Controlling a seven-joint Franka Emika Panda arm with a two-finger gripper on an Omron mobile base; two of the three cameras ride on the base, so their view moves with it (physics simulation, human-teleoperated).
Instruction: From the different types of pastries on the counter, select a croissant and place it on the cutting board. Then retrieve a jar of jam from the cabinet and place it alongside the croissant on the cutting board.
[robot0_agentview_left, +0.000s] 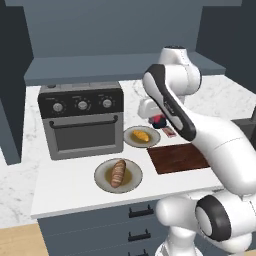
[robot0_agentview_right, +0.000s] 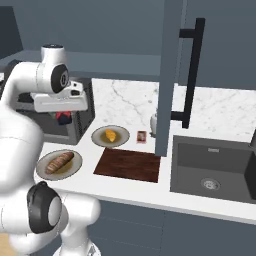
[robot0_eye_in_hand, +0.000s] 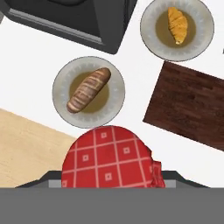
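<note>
White marble counter (robot0_agentview_left: 70, 185): toaster oven (robot0_agentview_left: 82, 120), 2 plates (robot0_agentview_left: 118, 175) (robot0_agentview_left: 142, 136), cutting board (robot0_agentview_left: 179, 158), red packet (robot0_agentview_right: 141, 137).

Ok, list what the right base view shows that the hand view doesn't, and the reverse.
The right base view adds the dark grey sink basin and the small red card-like packet. The hand view adds the white-gridded top face of the red round jam jar, close at its bottom edge. Shared: the yellow-orange croissant on its round plate, the brown striped loaf on its plate, and the dark reddish-brown wooden cutting board.
</note>
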